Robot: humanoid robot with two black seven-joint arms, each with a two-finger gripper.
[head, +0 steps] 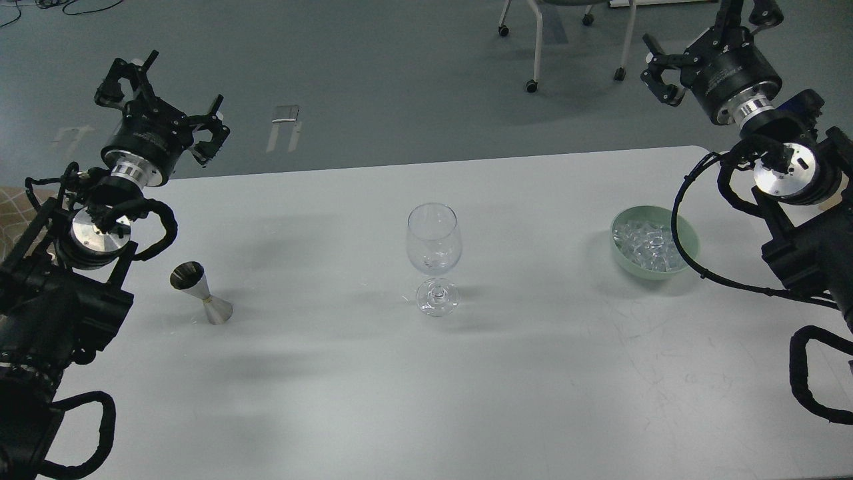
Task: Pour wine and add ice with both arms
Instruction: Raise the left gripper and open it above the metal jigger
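Note:
An empty clear wine glass stands upright at the middle of the white table. A pale green bowl at the right holds the ice, many small clear cubes. A steel jigger stands at the left. My left gripper is raised above the table's far left corner, fingers spread, empty. My right gripper is raised beyond the far right corner, fingers spread, empty, partly cut by the top edge. No wine bottle is in view.
A black cable from the right arm loops over the bowl's right rim. Chair legs on castors stand on the grey floor beyond the table. The table's far edge runs just under both grippers.

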